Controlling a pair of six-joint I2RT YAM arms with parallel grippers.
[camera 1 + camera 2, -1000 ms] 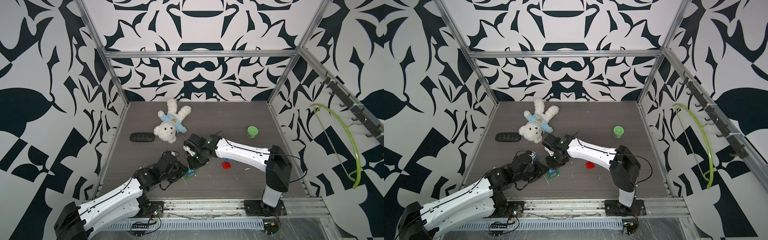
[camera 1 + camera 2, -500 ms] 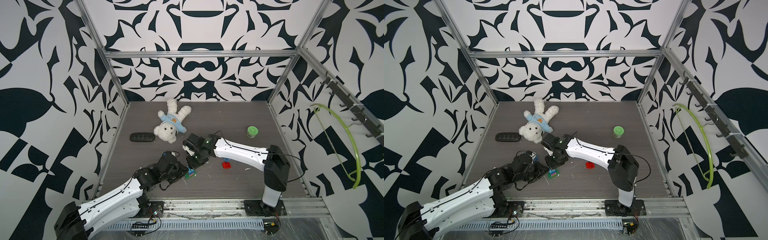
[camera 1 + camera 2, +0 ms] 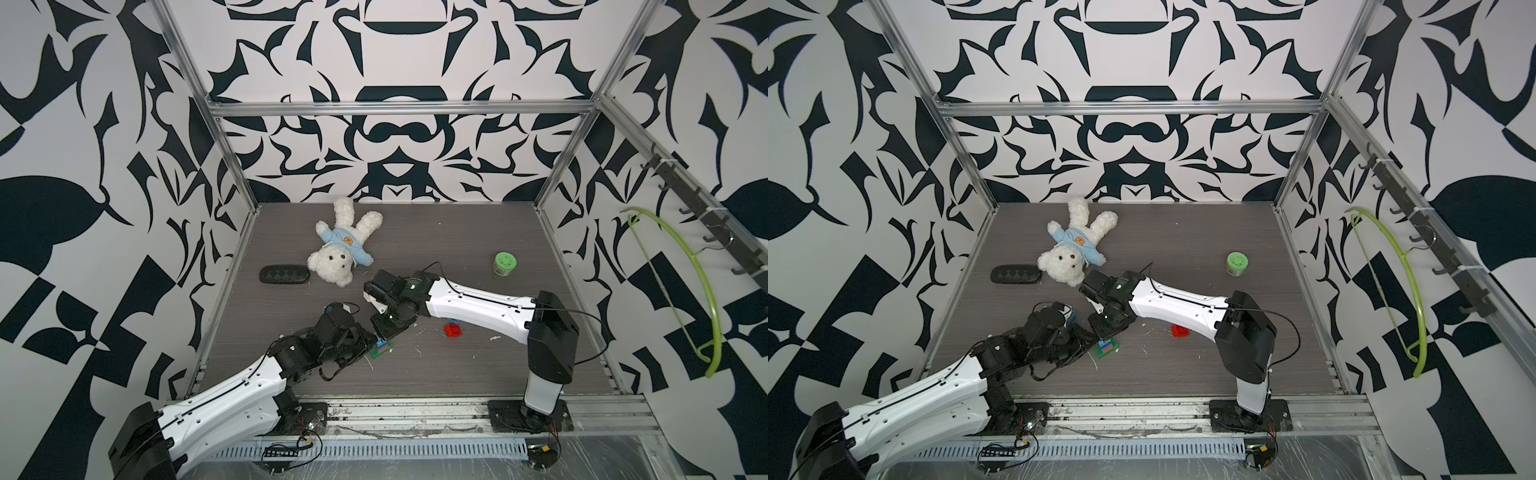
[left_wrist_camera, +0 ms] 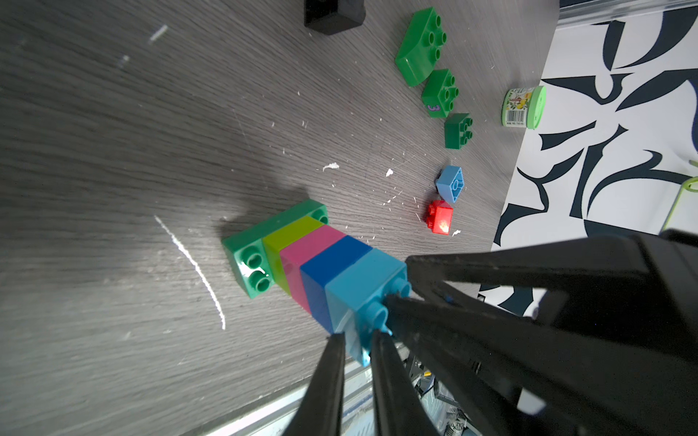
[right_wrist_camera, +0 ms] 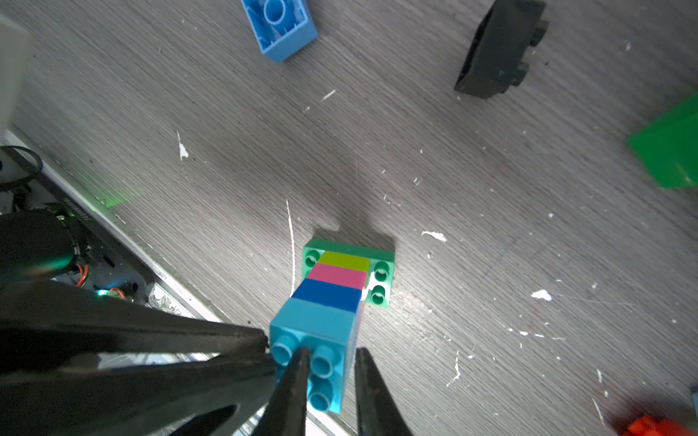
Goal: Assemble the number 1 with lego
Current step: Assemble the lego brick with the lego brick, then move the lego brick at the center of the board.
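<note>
**While both pincers meet at the stack, spare bricks lie apart**

Where both top views look down on the bench [image 3: 457,232], the stack [image 3: 381,348] stands near the front edge. The left pincer [image 3: 369,338] and right pincer [image 3: 384,332] meet over it. A red brick [image 3: 453,330] lies to its right, just beside the right arm. A teddy [image 3: 343,245] and a jar [image 3: 504,264] sit farther back, well apart.

From the left wrist, the stack [image 4: 321,264] rises upright in 5 layers: a wide green base, lime, pink, blue, then the light-blue brick [image 4: 362,287] on top. The left pincer [image 4: 358,336] is clenched, its tips at that brick's corner; whether it pinches the corner I cannot tell. Beyond lie 3 green bricks [image 4: 440,92] in a row, a black brick [image 4: 332,13], and a blue brick [image 4: 451,185] upturned just beside the red one.

From the right wrist, the right pincer [image 5: 331,351] is grasping the light-blue brick, with 1 finger between the studs and the other on its side. The left pincer [image 5: 268,349] touches the opposite side.
</note>
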